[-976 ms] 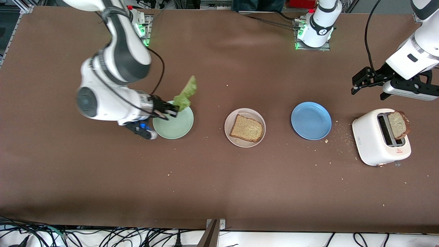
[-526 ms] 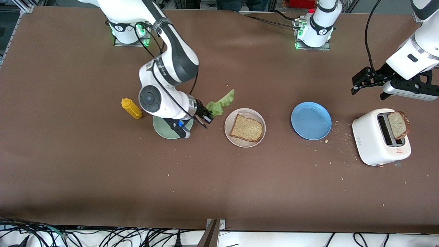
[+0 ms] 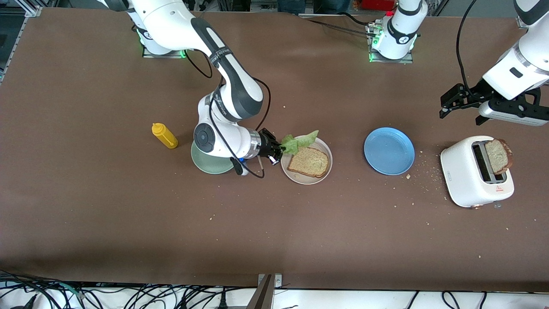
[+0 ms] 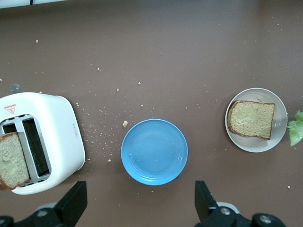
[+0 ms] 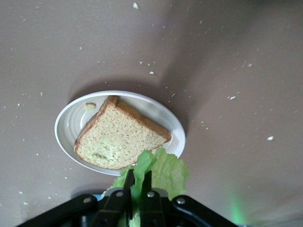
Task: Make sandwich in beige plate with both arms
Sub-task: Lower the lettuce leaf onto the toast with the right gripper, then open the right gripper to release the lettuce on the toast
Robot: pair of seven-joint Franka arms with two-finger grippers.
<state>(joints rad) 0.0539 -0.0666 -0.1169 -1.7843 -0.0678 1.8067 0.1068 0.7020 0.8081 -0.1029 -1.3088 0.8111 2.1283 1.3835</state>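
Table (image 3: 128,223): brown surface scattered with crumbs.
Right arm (image 3: 227,86): reaches from its base toward the middle of the table.
Left arm (image 3: 514,73): waits at its own end of the table.
Toaster (image 3: 476,171): white, at the left arm's end; a bread slice (image 3: 497,155) stands up out of one slot.
Blue plate (image 3: 389,150): bare, between the toaster and the beige plate.
Mint-green plate (image 3: 210,165): partly covered by the right wrist.
Beige plate (image 3: 326,150): mid-table, carries one bread slice (image 3: 309,162) lying flat.
Left gripper (image 4: 139,203): fingers spread wide, holding nothing, over bare table near the blue plate and toaster.
Right gripper (image 3: 279,149): fingers clamped on the lettuce leaf (image 3: 300,143), at the beige plate's rim.
Lettuce leaf: hangs over the plate's rim, its tip over the slice's edge.
Mustard bottle (image 3: 164,135): yellow, beside the mint-green plate.
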